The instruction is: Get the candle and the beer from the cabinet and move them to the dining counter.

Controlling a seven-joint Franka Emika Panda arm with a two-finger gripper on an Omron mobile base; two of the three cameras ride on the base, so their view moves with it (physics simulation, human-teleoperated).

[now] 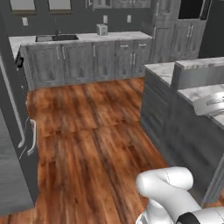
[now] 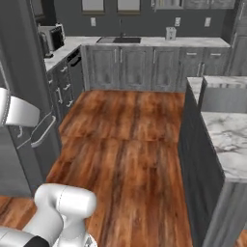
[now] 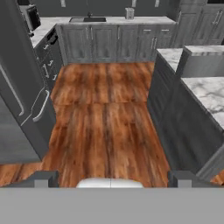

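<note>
Dining counter (image 3: 205, 94), one long white marble slab with grey veins over a grey wood-panel base, runs along the right of the wooden floor (image 3: 105, 118). The two-finger gripper (image 3: 111, 178) hangs over the floor, its two dark fingertips (image 3: 43, 178) wide apart, holding nothing. One marble worktop (image 3: 131, 20) with one black sink (image 3: 89, 19) lines the far wall.

One sink (image 1: 57, 38), one toaster (image 1: 102, 29), two windows (image 2: 92, 5) (top edge).
</note>
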